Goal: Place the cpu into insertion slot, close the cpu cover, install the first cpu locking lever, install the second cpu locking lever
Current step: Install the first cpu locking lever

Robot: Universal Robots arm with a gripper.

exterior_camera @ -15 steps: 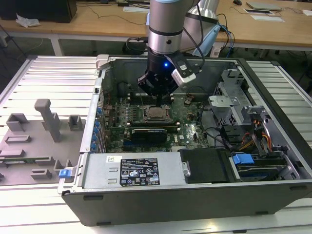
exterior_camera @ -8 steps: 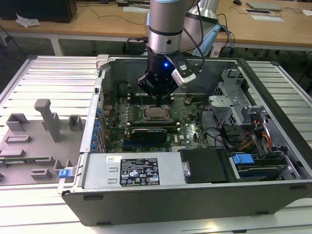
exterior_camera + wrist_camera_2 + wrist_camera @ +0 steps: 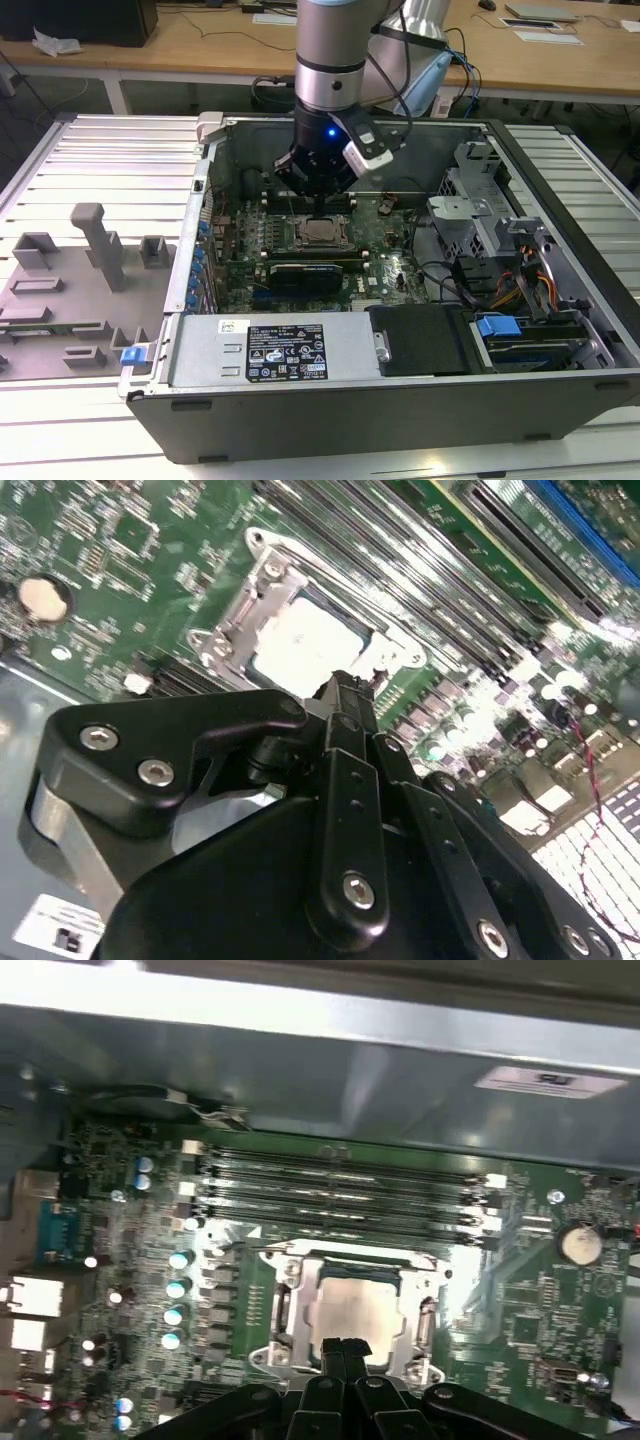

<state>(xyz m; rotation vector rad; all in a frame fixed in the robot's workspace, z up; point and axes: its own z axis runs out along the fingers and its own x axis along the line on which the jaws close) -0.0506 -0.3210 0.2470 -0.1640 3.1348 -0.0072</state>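
The cpu (image 3: 320,232) lies flat in the insertion slot on the green board inside the open computer case; its silver-grey top shows in both wrist views (image 3: 355,1305) (image 3: 300,645). The cpu cover (image 3: 283,1310) (image 3: 232,610), a silver frame, lies down around the chip. A thin metal locking lever (image 3: 330,580) runs along one side of the socket. My gripper (image 3: 318,200) hangs just above the socket's edge, its black fingers pressed together with nothing between them (image 3: 346,1348) (image 3: 352,688). The slot's contacts are hidden under the chip.
Long black memory slots (image 3: 340,1185) run beside the socket, with the case wall (image 3: 350,1070) beyond them. A black card (image 3: 310,275), the power supply (image 3: 285,350), a drive cage (image 3: 470,215) and cables (image 3: 530,280) crowd the case. Grey fixtures (image 3: 100,245) stand on the table at the exterior view's left.
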